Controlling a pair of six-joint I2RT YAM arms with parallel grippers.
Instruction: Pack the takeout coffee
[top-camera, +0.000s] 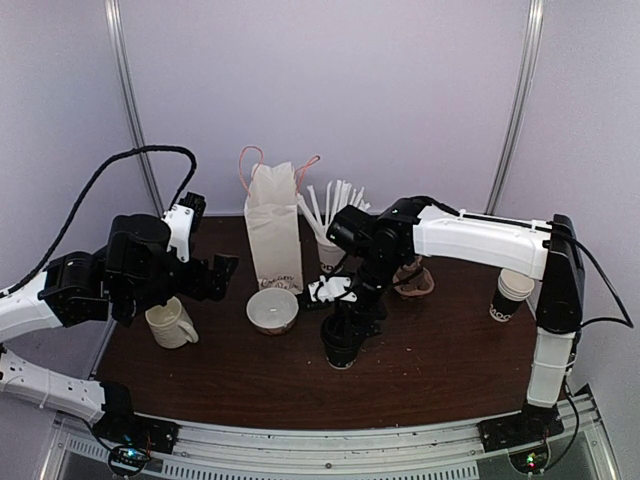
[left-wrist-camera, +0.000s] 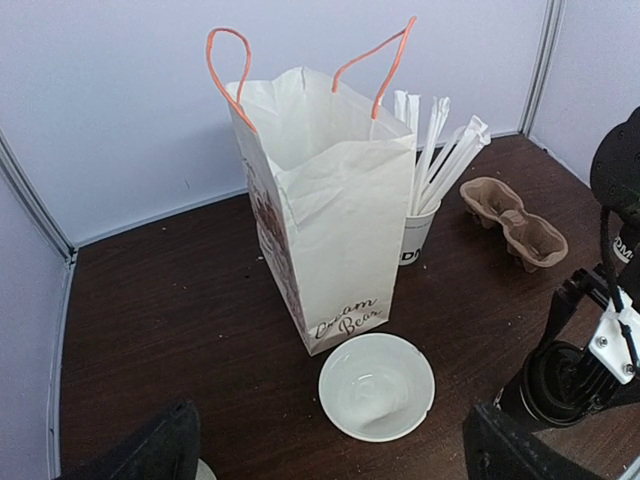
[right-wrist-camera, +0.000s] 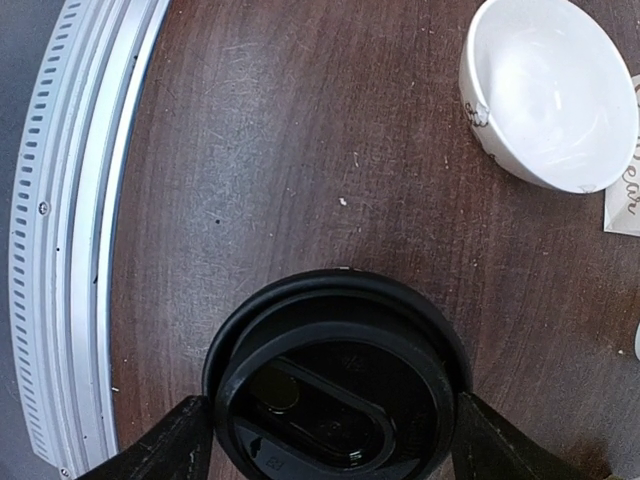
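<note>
- The takeout coffee, a small black paper cup with a round black plastic lid (right-wrist-camera: 335, 380), stands upright on the dark brown wooden desk (top-camera: 440, 360), near its centre. It is right of, and slightly nearer than, a white round ceramic bowl (top-camera: 272, 310).
- Right jaws: pointed down over the cup and spread about as wide as the lid, with one finger (right-wrist-camera: 175, 445) at each side of the lid's rim. Whether they press on the cup cannot be told.
- Left jaws: wide open and holding nothing, above the left part of the desk, with the fingers (left-wrist-camera: 150, 445) well apart.
- A white paper bag with orange cord handles (top-camera: 273, 235) stands upright and open-topped just beyond the bowl.
- A white paper cup holding white stirrer sticks (left-wrist-camera: 420, 235) stands just right of the bag; a brown pulp cup carrier (left-wrist-camera: 515, 220) lies further right.
- A cream ceramic mug with a handle (top-camera: 172, 325) stands at the near left.
</note>
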